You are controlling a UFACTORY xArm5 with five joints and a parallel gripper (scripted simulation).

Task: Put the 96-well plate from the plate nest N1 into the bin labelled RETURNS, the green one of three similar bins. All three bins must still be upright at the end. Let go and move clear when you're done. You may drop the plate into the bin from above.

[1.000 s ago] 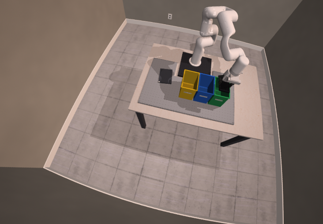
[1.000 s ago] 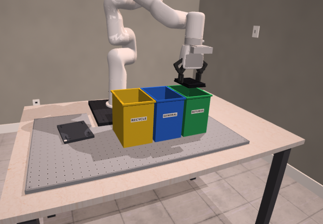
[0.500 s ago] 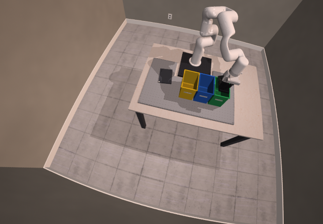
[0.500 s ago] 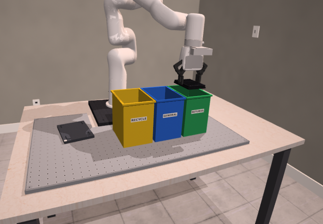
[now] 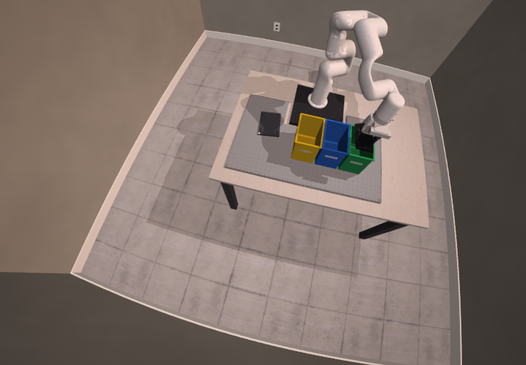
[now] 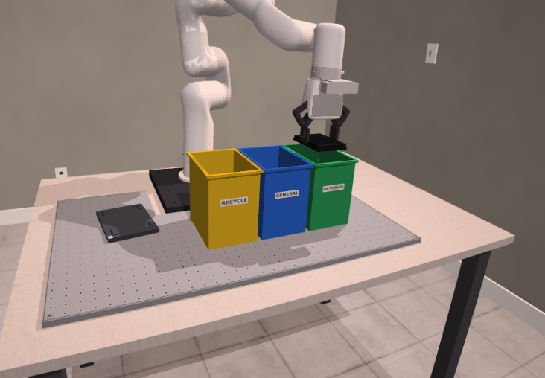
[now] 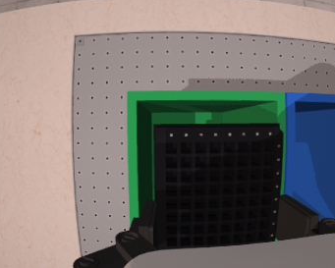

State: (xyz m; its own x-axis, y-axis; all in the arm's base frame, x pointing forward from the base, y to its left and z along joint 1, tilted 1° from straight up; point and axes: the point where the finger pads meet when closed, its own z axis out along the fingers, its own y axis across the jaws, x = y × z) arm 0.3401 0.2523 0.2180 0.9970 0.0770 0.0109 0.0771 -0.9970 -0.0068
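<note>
My gripper (image 6: 321,135) (image 5: 364,133) (image 7: 217,219) is shut on the black 96-well plate (image 6: 319,141) (image 5: 363,140) (image 7: 216,181) and holds it flat. The plate hangs right over the open top of the green bin labelled RETURNS (image 6: 330,201) (image 5: 356,162) (image 7: 133,154), about level with its rim. In the wrist view the plate covers most of the bin's opening. The plate nest N1 (image 6: 126,222) (image 5: 269,123) is a dark flat square at the far left of the grey board, with nothing on it.
The blue GENERAL bin (image 6: 282,201) (image 5: 332,141) (image 7: 315,154) stands touching the green bin's left side, and the yellow RECYCLE bin (image 6: 225,205) (image 5: 308,136) stands beside that. All three are upright on the perforated grey board (image 6: 136,278). The arm's black base plate (image 6: 170,192) lies behind them.
</note>
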